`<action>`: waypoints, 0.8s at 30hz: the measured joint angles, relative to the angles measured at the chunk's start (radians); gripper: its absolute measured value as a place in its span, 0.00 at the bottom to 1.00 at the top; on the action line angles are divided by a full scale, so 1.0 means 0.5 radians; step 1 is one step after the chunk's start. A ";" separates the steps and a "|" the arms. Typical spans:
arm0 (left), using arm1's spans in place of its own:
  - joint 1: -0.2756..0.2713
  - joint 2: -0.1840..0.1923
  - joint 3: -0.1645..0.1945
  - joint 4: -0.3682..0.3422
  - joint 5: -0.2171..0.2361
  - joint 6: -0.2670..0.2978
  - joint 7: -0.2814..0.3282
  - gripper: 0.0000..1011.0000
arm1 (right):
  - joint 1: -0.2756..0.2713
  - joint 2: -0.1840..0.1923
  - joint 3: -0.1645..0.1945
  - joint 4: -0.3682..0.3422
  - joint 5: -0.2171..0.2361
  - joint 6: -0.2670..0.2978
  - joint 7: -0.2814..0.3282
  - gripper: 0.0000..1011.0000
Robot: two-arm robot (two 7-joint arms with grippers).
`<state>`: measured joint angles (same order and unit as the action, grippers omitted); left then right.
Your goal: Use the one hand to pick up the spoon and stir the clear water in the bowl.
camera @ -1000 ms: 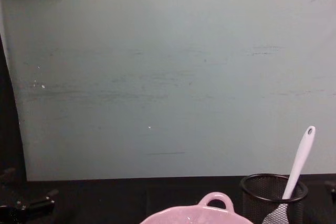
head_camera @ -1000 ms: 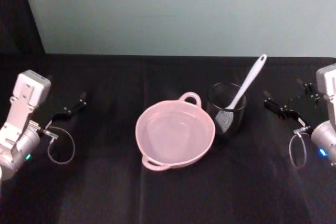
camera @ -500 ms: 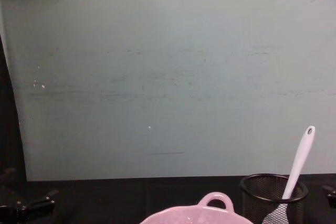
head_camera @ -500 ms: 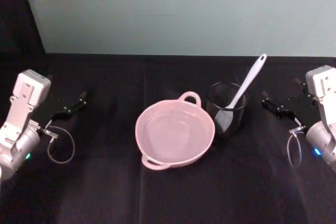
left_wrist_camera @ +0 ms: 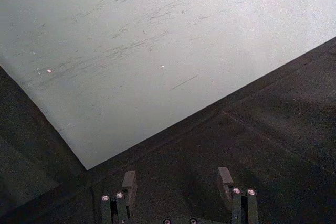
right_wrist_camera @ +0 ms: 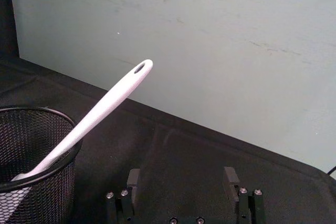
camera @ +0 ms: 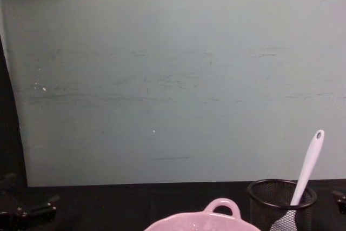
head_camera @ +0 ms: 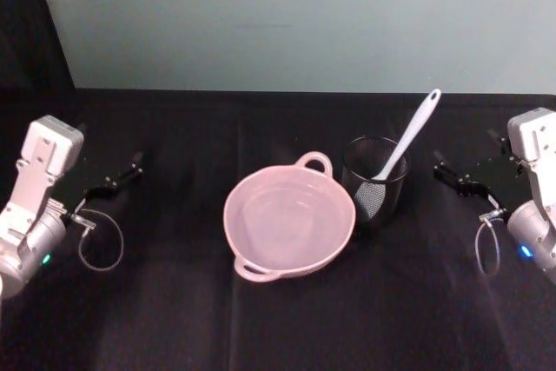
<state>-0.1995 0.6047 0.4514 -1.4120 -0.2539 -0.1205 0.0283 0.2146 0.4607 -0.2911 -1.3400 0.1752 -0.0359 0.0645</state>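
The pale pink bowl (head_camera: 289, 225) sits mid-table holding clear water; its rim and loop handle show in the chest view (camera: 220, 208). The long white spoon (head_camera: 415, 134) stands tilted in a black wire-mesh cup (head_camera: 375, 183) just right of the bowl, handle leaning up and to the right (camera: 309, 162). My right gripper (head_camera: 465, 149) hovers open to the right of the cup, apart from the spoon; its wrist view has the spoon handle (right_wrist_camera: 105, 106) ahead of the open gripper (right_wrist_camera: 181, 179). At the table's left, away from everything, my left gripper (head_camera: 108, 147) is open and empty (left_wrist_camera: 177, 182).
A black cloth (head_camera: 174, 301) covers the table, and a pale green wall (head_camera: 295, 15) rises behind its far edge. Grey cable loops (head_camera: 97, 245) hang beside each wrist. Open cloth lies in front of the bowl and between my left gripper and the bowl.
The right arm has shifted a little inward toward the mesh cup. The left arm, bowl and spoon have stayed where they were.
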 joint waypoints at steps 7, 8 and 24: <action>0.000 0.000 0.000 0.000 0.000 0.000 0.000 1.00 | -0.001 0.001 0.001 -0.001 0.003 0.001 0.003 0.99; 0.000 0.000 0.000 0.000 0.000 0.000 0.000 1.00 | -0.002 0.001 0.001 -0.002 0.003 0.001 0.003 0.99; 0.000 0.000 0.000 0.000 0.000 0.000 0.000 1.00 | -0.002 0.003 0.001 -0.003 0.007 0.003 0.007 0.99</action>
<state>-0.1996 0.6047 0.4514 -1.4120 -0.2539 -0.1205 0.0283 0.2136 0.4620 -0.2904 -1.3415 0.1785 -0.0346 0.0682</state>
